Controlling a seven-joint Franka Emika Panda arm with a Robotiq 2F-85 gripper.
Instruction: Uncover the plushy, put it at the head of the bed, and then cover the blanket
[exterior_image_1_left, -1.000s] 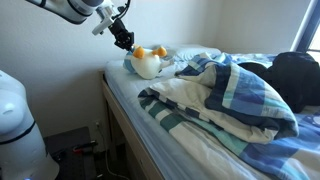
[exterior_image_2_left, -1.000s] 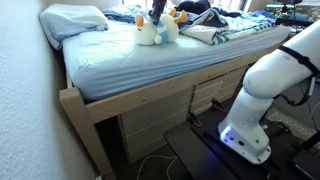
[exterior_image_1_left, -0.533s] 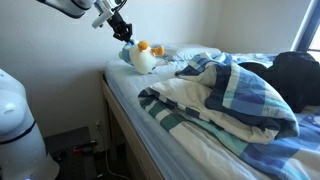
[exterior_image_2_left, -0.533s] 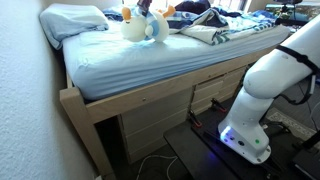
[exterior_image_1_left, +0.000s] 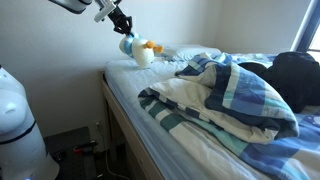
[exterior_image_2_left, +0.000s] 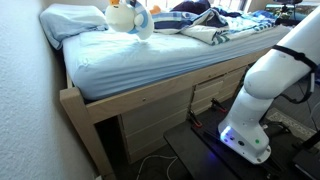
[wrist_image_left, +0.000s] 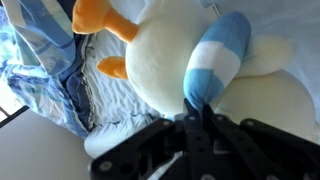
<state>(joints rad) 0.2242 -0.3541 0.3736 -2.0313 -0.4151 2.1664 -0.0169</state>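
My gripper (exterior_image_1_left: 124, 28) is shut on the blue-and-white striped part (wrist_image_left: 215, 60) of the plushy (exterior_image_1_left: 141, 53), pinched between the jaws (wrist_image_left: 197, 115). The plushy has a white rounded body (wrist_image_left: 165, 60) with orange parts. It hangs from the gripper just over the pale blue sheet of the bed (exterior_image_1_left: 130, 92), right beside the white pillow (exterior_image_2_left: 72, 22) in an exterior view (exterior_image_2_left: 127, 17). The striped blue blanket (exterior_image_1_left: 235, 100) lies bunched further down the bed (exterior_image_2_left: 215, 28), clear of the plushy. A fold of it shows at the left of the wrist view (wrist_image_left: 40, 70).
A black bundle of fabric (exterior_image_1_left: 297, 75) lies on the bed behind the blanket. The pale wooden bed frame (exterior_image_2_left: 150, 95) has drawers below. The robot base (exterior_image_2_left: 265, 90) stands on a black table beside the bed. A wall runs along the bed's far side.
The gripper has lifted the plushy and carried it along the bed away from the blanket, toward the pillow. The blanket has not moved.
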